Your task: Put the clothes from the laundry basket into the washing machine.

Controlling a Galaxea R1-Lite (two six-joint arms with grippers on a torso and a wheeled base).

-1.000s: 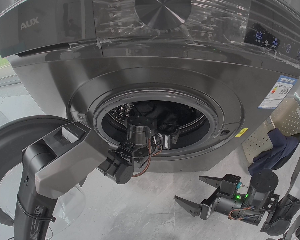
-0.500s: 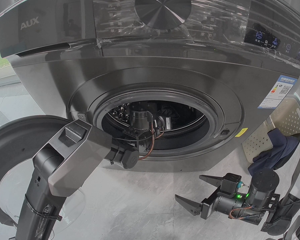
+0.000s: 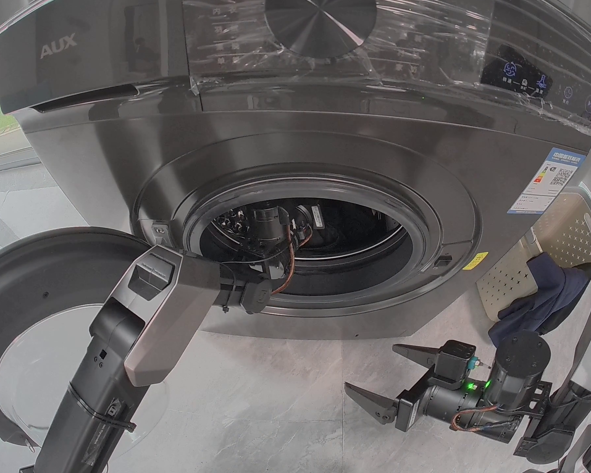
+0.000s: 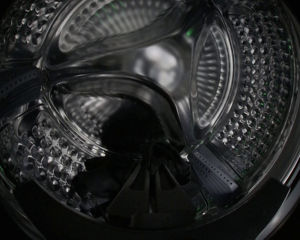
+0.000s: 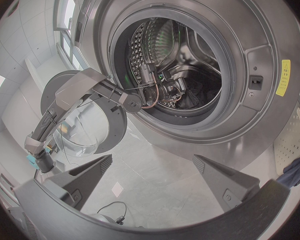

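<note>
My left arm is thrust through the washing machine's round opening (image 3: 433, 231), its wrist (image 3: 269, 225) inside the drum (image 4: 253, 84). In the left wrist view my left gripper (image 4: 150, 170) has its fingers closed together on a dark garment (image 4: 96, 180) that bunches around their tips, low in the drum. The same dark garment (image 5: 196, 95) lies at the drum's bottom in the right wrist view. My right gripper (image 3: 371, 369) hangs open and empty above the floor in front of the machine. A cream laundry basket (image 3: 565, 225) stands at the right with a navy garment (image 3: 545, 293) draped over its rim.
The machine's round door (image 3: 33, 284) is swung wide open at the left, beside my left arm. Grey tiled floor (image 3: 276, 395) stretches in front of the machine. The basket (image 5: 290, 140) stands tight against the machine's right corner.
My left arm has pushed farther into the drum, and its gripper has closed on the dark garment. The right arm and the basket have stayed where they were.
</note>
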